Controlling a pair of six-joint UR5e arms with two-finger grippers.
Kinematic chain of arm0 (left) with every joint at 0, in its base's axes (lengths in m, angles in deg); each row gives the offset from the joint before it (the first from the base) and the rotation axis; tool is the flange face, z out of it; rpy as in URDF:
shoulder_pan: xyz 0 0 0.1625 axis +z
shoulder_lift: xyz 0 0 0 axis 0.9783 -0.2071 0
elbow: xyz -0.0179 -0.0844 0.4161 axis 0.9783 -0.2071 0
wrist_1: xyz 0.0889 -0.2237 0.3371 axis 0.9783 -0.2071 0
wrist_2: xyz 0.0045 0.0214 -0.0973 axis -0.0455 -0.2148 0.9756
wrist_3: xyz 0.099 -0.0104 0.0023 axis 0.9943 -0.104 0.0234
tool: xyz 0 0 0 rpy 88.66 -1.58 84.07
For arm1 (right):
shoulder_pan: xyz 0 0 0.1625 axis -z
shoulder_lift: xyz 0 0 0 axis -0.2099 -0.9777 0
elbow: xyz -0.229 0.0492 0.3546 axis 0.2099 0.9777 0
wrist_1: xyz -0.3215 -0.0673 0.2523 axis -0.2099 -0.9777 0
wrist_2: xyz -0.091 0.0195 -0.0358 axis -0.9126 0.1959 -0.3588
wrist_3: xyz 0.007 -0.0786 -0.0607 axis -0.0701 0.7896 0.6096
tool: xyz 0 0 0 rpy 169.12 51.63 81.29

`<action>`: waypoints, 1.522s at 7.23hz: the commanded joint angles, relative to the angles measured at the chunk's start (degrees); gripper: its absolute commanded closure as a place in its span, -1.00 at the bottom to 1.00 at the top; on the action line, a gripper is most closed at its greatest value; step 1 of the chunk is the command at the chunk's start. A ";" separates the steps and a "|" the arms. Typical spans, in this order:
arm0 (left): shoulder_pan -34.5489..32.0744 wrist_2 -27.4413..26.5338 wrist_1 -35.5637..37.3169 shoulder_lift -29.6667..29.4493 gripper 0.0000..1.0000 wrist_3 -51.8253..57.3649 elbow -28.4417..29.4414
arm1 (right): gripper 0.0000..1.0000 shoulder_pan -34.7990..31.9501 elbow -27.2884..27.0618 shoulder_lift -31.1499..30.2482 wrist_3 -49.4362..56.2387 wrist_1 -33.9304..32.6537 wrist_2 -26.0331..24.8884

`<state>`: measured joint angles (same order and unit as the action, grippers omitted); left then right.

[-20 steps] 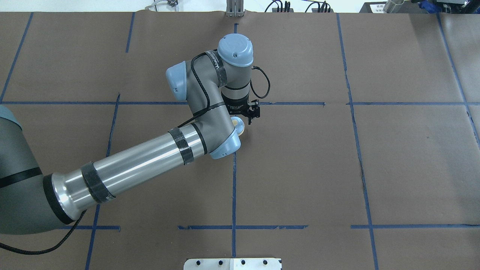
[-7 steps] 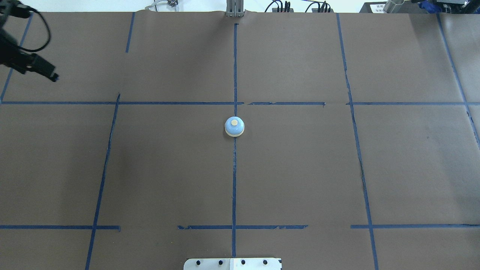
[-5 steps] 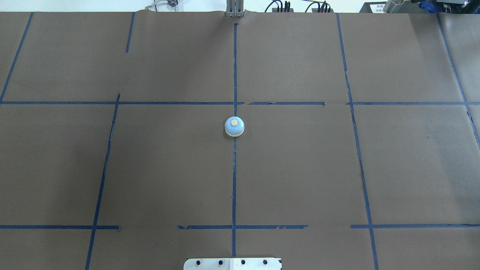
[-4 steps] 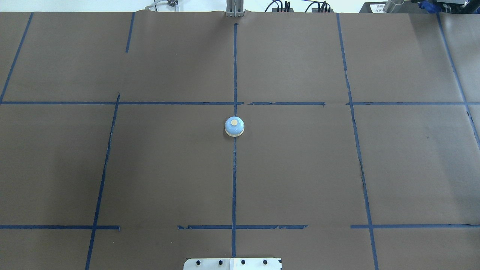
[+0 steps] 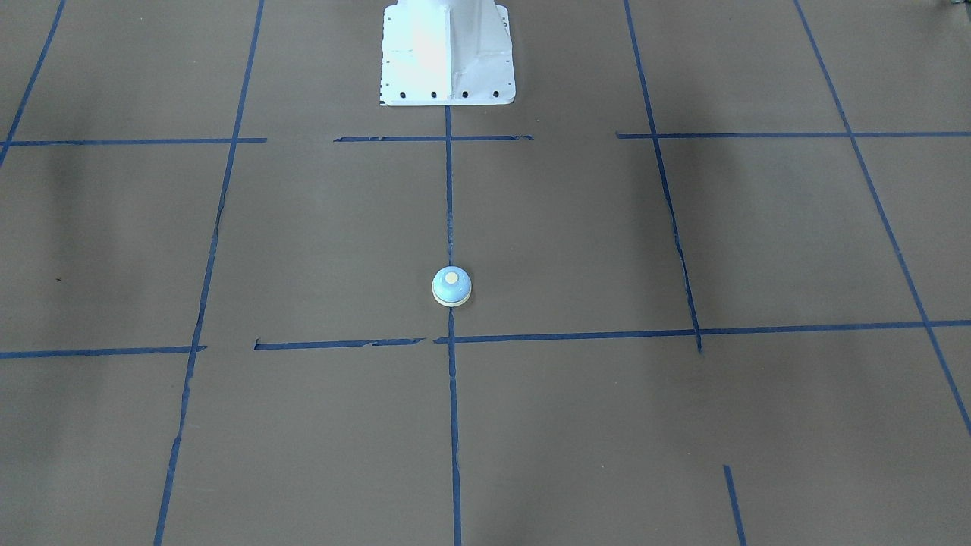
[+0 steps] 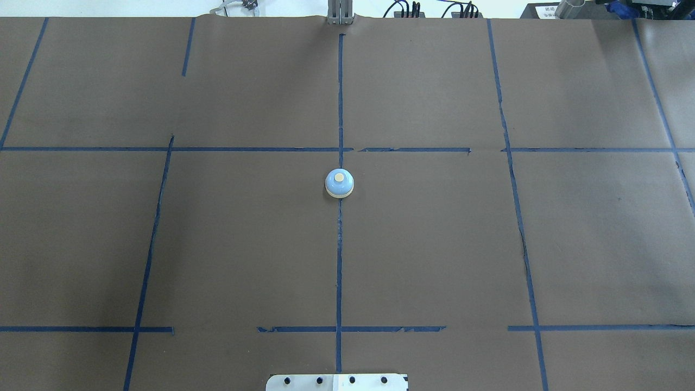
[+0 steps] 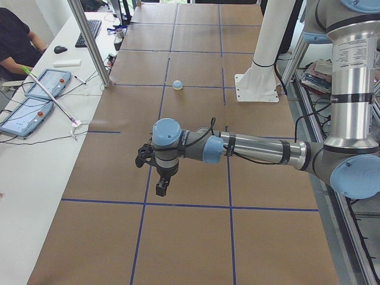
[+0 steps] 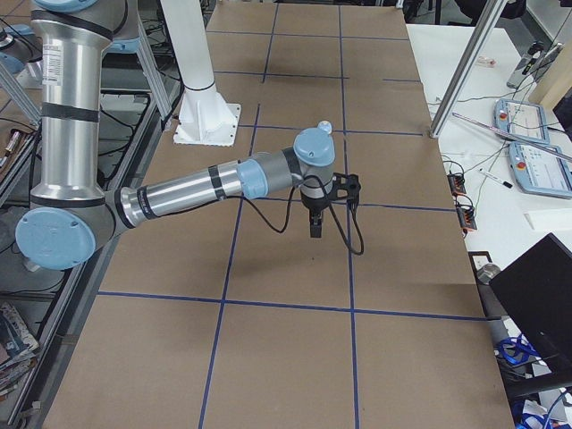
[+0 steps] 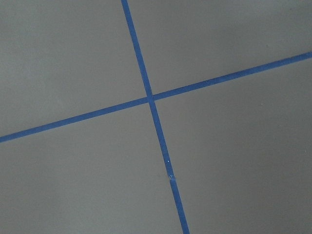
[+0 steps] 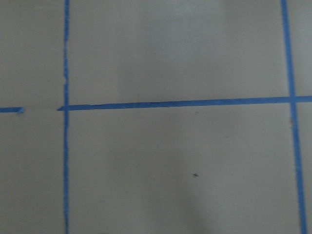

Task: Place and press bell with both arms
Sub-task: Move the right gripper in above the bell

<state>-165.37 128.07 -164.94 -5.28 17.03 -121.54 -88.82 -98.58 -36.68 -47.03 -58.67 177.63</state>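
Note:
The bell [image 6: 339, 183] has a light-blue dome, cream base ring and cream button. It stands alone on the centre blue tape line of the brown table; it also shows in the front view [image 5: 451, 287] and, small, in the left view [image 7: 177, 85]. My left gripper [image 7: 161, 189] shows only in the left side view, pointing down over the table's left end, far from the bell. My right gripper [image 8: 315, 229] shows only in the right side view, pointing down over the right end. I cannot tell whether either is open or shut. Both wrist views show only bare paper and tape.
The white pedestal base [image 5: 447, 53] stands at the robot's side of the table. Blue tape lines grid the brown paper [image 6: 434, 244]. Across the table, a white desk holds tablets [image 7: 35, 89], a person [image 7: 15, 35] sits there, and a metal post [image 7: 89, 41] stands at its edge.
My left arm, which stood over the bell 2.8 s ago, has pulled away to the left and left the overhead view. The bell stays in place, uncovered.

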 commanded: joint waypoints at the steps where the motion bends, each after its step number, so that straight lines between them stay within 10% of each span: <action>1: -0.13 1.42 -0.17 1.46 -1.00 -0.02 -0.22 | -0.93 13.61 -1.46 11.95 -19.53 -0.20 -2.54; 6: -0.13 1.59 -0.43 1.65 -1.00 -0.46 -0.31 | 0.95 34.93 20.09 43.51 -46.15 -1.61 -17.05; 11: -0.13 1.59 -0.61 1.82 -1.00 -0.64 -0.57 | 1.00 41.89 41.41 56.92 -56.19 6.74 -24.78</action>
<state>-165.50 129.66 -165.52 -3.49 16.40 -122.05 -48.11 -60.61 18.66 -101.90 -53.98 154.60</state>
